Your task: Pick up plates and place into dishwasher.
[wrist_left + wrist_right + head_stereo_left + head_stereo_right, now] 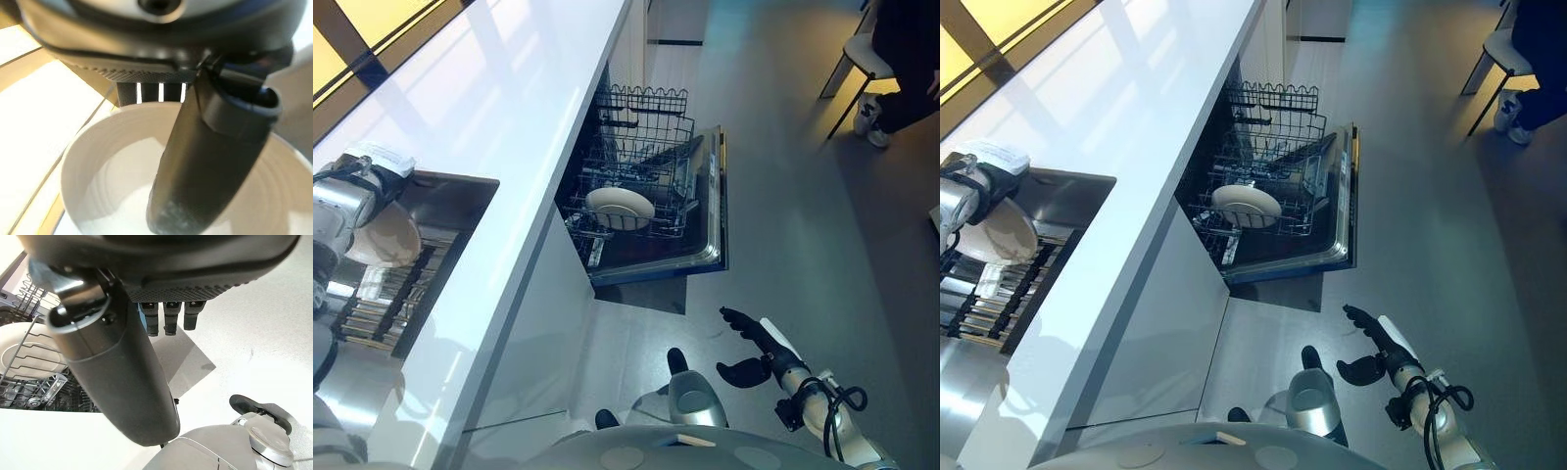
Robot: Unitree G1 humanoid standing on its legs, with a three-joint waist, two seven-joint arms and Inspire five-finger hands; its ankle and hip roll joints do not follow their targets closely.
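Hand on the left arm (215, 161) is gripping a white plate (112, 176): in the left wrist view the thumb is lying across the plate's inner face, with the fingers seemingly behind the rim. In the left eye view, at the left edge of the frame, the same hand (357, 191) is holding the plate (386, 237) above the sink (450, 196), which is sitting in the white counter (509, 127) with a dark drying rack (391, 294) in its lower part.

Right hand (749, 348) is hanging at the lower right of the frame, over the grey floor (803, 215), fingers relaxed and spread, holding nothing.

Step in hand, as I judge it: the pick-up is done and the carry to the dishwasher is coming. One plate (620, 208) is already standing in the lower rack (636, 186), pulled out over the open door (710, 211) at mid-frame.

Next move is calling for lifting the plate across the counter and passing it to the right hand.

Hard to make out: the left fingers behind the plate are hidden, so the firmness of the grip is unclear. The sink's contents are cut off at the frame edge. A person's legs (901, 69) by a chair (862, 59) are showing partly at the upper right.
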